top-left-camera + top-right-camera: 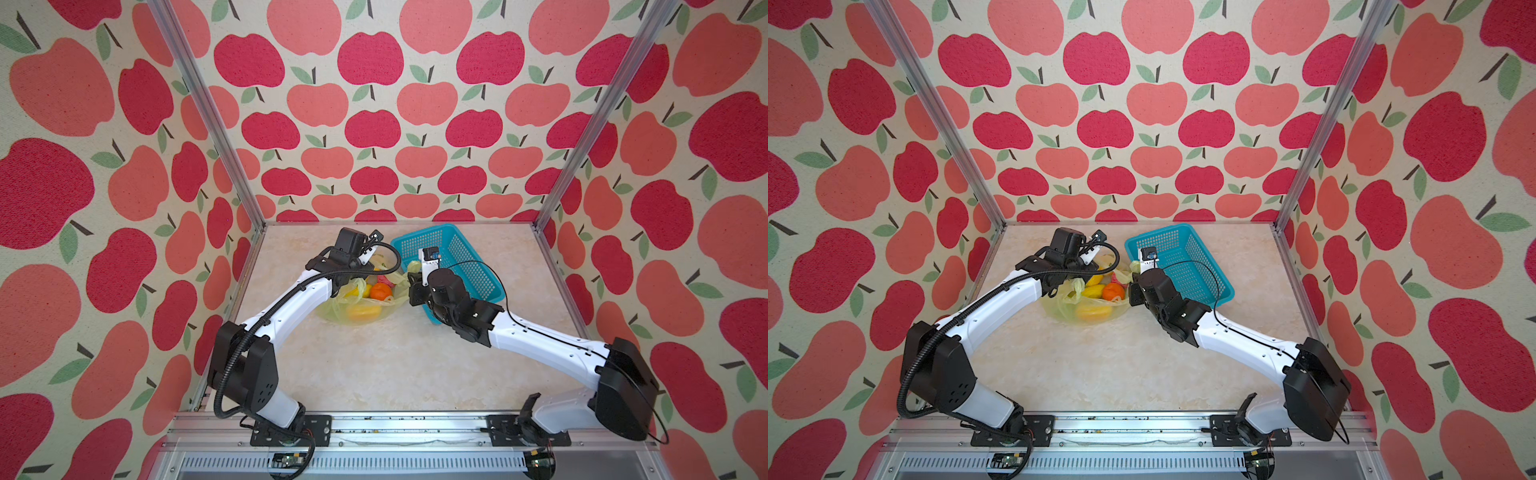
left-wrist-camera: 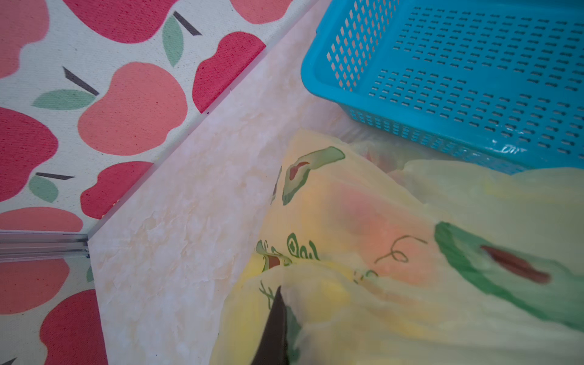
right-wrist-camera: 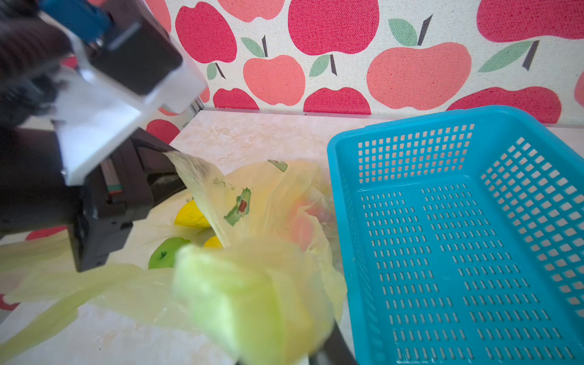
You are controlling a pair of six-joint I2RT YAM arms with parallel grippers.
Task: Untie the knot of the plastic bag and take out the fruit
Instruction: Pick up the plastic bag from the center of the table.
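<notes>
The plastic bag (image 1: 332, 309) (image 1: 1059, 307) lies mid-table with its mouth open, and no knot shows. Fruit sits inside: an orange (image 1: 379, 291), yellow ones (image 1: 363, 311) and a green one (image 3: 166, 254). My left gripper (image 3: 166, 154) is shut, pinching the bag's far edge and holding it up; its dark fingers (image 2: 276, 316) are wrapped in printed plastic. My right gripper (image 1: 413, 272) is at the bag's basket side. A bunched green-yellow fold of the bag (image 3: 252, 294) drapes over its jaws and hides them; only one dark finger (image 3: 335, 347) peeks out.
A turquoise perforated basket (image 1: 457, 249) (image 2: 316, 79) (image 3: 341, 196) stands with nothing in it at the back right, touching the bag's side. Apple-print walls and metal posts close in the back and both sides. The right forearm lies over the basket's near corner.
</notes>
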